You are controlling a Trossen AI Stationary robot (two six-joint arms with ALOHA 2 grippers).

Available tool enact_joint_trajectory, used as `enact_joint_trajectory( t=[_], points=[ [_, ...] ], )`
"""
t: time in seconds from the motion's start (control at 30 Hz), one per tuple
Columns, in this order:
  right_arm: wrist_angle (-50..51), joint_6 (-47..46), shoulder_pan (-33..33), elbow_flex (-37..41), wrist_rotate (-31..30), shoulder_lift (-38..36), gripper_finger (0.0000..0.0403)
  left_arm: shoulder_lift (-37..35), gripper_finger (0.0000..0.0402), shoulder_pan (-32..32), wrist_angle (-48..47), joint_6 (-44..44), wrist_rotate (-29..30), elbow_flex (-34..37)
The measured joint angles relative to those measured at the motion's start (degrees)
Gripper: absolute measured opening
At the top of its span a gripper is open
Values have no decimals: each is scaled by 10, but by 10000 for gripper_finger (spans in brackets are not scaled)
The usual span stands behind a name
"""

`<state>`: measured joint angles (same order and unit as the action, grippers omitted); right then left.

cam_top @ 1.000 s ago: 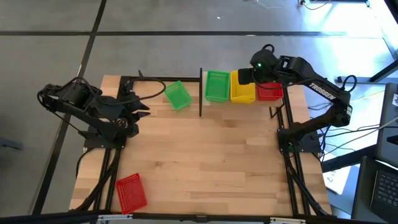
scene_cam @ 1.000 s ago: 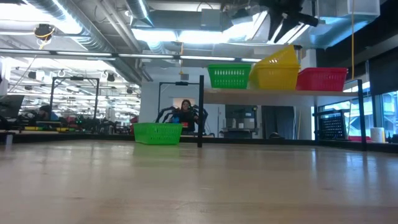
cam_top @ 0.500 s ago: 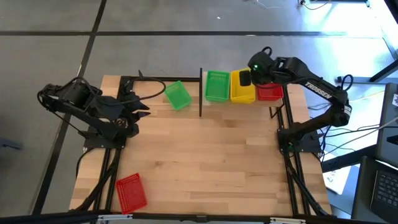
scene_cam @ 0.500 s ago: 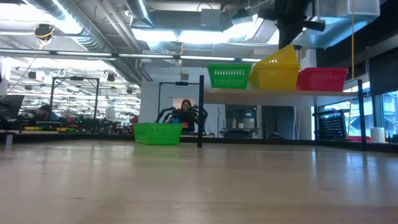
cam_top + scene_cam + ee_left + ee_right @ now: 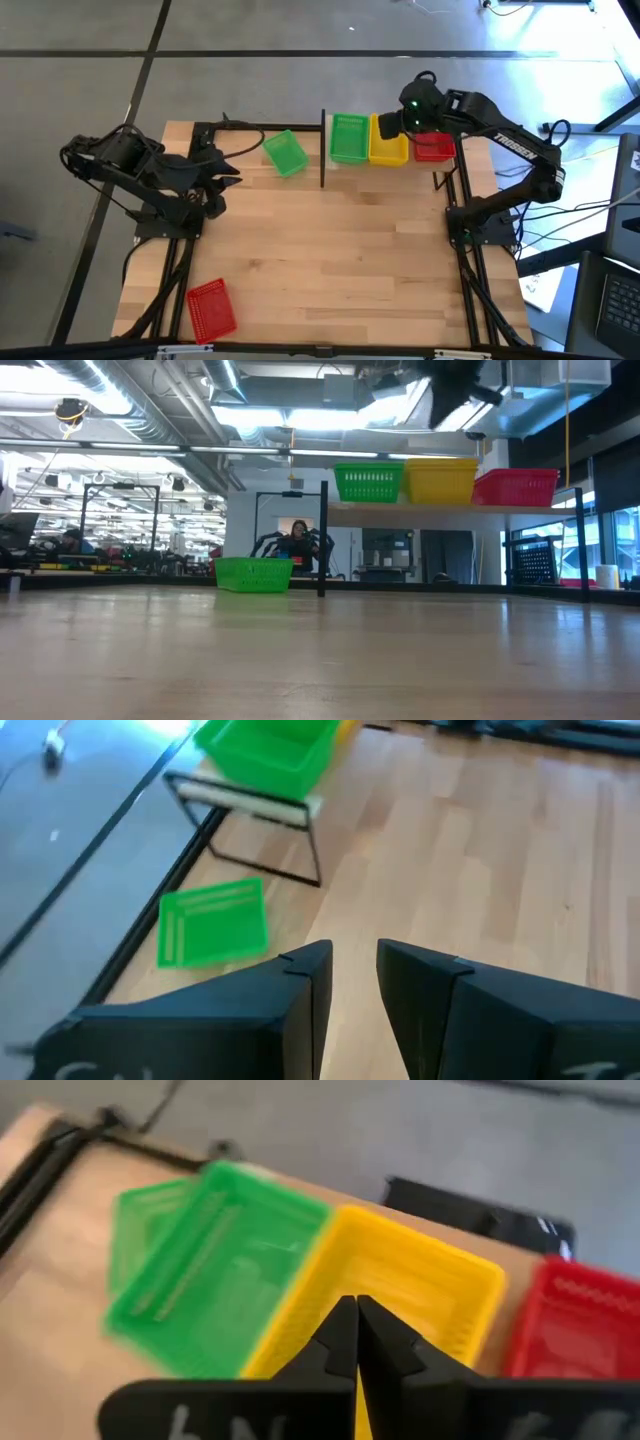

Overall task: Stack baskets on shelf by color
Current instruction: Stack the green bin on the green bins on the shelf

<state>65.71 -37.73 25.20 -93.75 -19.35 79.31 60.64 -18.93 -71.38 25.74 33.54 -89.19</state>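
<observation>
High view: three baskets sit side by side on the shelf [image 5: 392, 160] at the far edge of the bench [image 5: 330, 260]: green basket [image 5: 348, 137] by the post, yellow basket [image 5: 389, 140] in the middle, red basket [image 5: 433, 148] farthest from the post. The right gripper [image 5: 408, 118] hangs over the yellow one. A loose green basket [image 5: 285, 153] lies on the bench just past the post, long axis skewed to the shelf, between the arms but nearer the left gripper [image 5: 222, 172], which waits at the left. A loose red basket [image 5: 211, 307] lies at the near left corner, well apart from both arms.

Low view: the shelf row [image 5: 445, 482] stands level; the right arm is above it, touching nothing. The loose green basket [image 5: 254, 573] rests upright on the bench.

Left wrist view: the left gripper [image 5: 355, 975] has a narrow gap between its fingers and holds nothing. The loose green basket [image 5: 213, 923] lies ahead of it and off to one side, so the next reach likely suits this arm.

Right wrist view: the right gripper [image 5: 355, 1325] is closed, empty, over the yellow basket [image 5: 400, 1295].
</observation>
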Motion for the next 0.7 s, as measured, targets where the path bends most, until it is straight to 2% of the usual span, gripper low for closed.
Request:
enact_joint_trajectory(
  t=[0.23, 0.3, 0.4, 0.53, 0.7],
  points=[
    [-2, 118, -106, -49, 16, 0, 0, 1, 74, 53, -25, 116, 2, 0],
    [-10, 136, -138, -50, 16, 0, 0, 7, 74, 82, -33, 157, -8, 0],
    [-20, 149, -182, -50, 30, -1, 0, 29, 74, 137, -31, 170, -23, 0],
    [-38, 160, -238, -50, 62, -3, 0, 60, 74, 206, -29, 168, -100, 0],
    [-58, 176, -302, -50, 72, -3, 0, 119, 74, 289, -16, 101, -203, 0]
  ],
)
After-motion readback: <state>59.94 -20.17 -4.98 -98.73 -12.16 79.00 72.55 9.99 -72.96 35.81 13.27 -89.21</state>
